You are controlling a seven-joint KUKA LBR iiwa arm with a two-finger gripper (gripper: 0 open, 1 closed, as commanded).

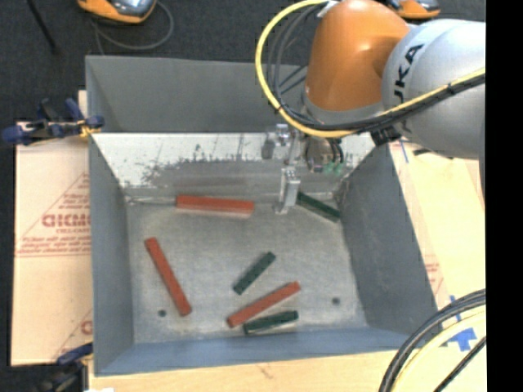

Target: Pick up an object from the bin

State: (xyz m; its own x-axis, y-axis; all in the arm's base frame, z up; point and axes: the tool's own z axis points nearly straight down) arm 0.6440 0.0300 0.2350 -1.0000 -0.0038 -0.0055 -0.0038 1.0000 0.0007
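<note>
Claw (291,199) just beside dark green stick (320,208), bin (108,243) rear.

What I am losing at the back right of the bin (106,243)

The orange cover (355,51) is masking the upper part of the pincer (286,196), and the arm (441,80) is running out of view on the right. A dark green stick (320,207) is meeting the pincer at its left end, and I am failing to tell whether they touch. Two dark specks (336,302) on the floor are staying too small to identify.
</note>
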